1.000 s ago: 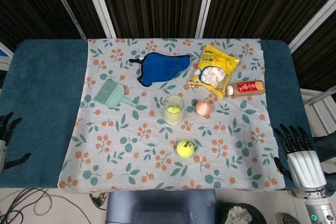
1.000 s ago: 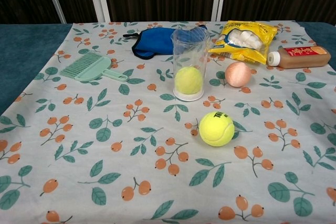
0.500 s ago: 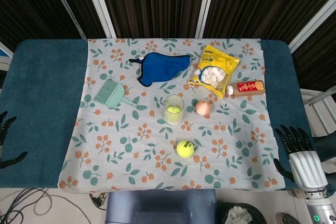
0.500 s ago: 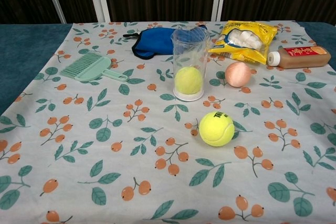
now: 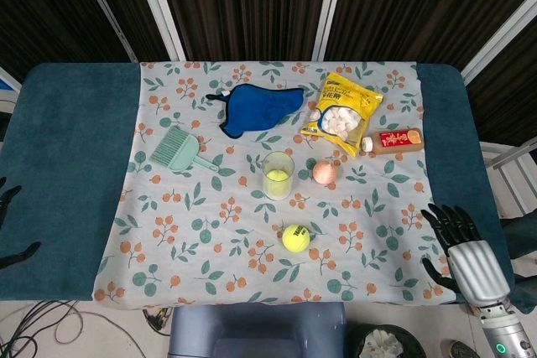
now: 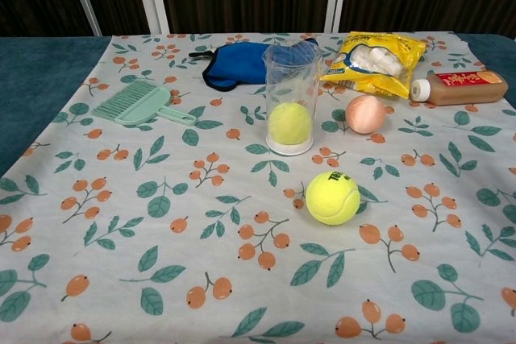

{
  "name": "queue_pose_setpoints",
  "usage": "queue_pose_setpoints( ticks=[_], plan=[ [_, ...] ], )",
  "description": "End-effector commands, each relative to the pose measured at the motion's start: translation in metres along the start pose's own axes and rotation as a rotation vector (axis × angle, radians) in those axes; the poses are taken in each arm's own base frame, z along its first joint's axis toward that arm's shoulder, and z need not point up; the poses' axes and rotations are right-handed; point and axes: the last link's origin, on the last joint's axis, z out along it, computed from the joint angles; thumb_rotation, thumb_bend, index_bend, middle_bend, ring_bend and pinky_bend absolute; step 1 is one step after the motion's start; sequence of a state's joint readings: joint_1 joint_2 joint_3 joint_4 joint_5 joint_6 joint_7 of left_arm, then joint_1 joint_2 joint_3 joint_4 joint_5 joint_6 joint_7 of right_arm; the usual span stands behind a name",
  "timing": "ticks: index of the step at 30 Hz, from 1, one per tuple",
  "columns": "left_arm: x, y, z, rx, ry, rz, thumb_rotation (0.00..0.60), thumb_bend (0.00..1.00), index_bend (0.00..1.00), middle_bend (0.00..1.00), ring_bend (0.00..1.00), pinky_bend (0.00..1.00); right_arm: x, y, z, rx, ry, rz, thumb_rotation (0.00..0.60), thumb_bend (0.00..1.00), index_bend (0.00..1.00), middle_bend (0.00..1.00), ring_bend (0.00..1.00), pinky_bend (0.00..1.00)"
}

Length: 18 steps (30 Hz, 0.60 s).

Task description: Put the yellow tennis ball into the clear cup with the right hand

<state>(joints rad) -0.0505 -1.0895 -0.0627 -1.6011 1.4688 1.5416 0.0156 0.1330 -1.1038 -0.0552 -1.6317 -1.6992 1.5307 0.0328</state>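
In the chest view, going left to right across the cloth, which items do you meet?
Green brush → blue eye mask → clear cup with a yellow ball inside → loose yellow tennis ball → peach ball → brown bottle.

The right hand (image 5: pixel 463 251) sits at about four o'clock in the head view, low at the frame's right edge, its dark fingers (image 5: pixel 443 222) spread apart and pointing toward eleven o'clock, holding nothing. Its silver back faces up, and the wrist runs off toward five o'clock. The left hand (image 5: pixel 10 224) shows only as dark fingertips at eight o'clock on the left edge.
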Motion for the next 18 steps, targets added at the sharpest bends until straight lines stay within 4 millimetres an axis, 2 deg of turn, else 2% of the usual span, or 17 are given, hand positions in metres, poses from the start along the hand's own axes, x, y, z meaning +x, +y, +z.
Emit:
queue_pose_setpoints(
  ticks=[1, 4, 9, 12, 18],
  plan=[
    [0.0, 0.0, 0.0, 0.0, 0.001, -0.002, 0.6, 0.0, 0.14, 0.0, 0.0, 0.03, 0.006, -0.008, 0.014, 0.075, -0.052, 0.023, 0.6, 0.43, 0.02, 0.07, 0.03, 0.02],
    [0.0, 0.0, 0.0, 0.001, 0.002, -0.002, 0.6, 0.0, 0.13, 0.0, 0.0, 0.03, 0.013, -0.019, 0.03, 0.14, -0.075, -0.019, 0.6, 0.43, 0.02, 0.07, 0.03, 0.02],
    [-0.001, 0.0, 0.001, 0.008, 0.0, 0.004, 0.6, 0.0, 0.13, 0.0, 0.0, 0.03, 0.011, -0.047, 0.048, 0.231, -0.129, -0.041, 0.6, 0.43, 0.02, 0.07, 0.03, 0.02],
    [-0.001, 0.0, 0.001, 0.013, 0.001, 0.004, 0.6, 0.0, 0.13, 0.0, 0.0, 0.03, 0.006, -0.069, 0.061, 0.289, -0.166, -0.026, 0.6, 0.43, 0.02, 0.07, 0.03, 0.02],
    [-0.002, -0.002, 0.002, 0.025, -0.004, 0.004, 0.6, 0.0, 0.13, 0.0, 0.0, 0.03, -0.011, -0.099, 0.08, 0.346, -0.234, -0.021, 0.6, 0.43, 0.02, 0.07, 0.03, 0.02]
  ],
)
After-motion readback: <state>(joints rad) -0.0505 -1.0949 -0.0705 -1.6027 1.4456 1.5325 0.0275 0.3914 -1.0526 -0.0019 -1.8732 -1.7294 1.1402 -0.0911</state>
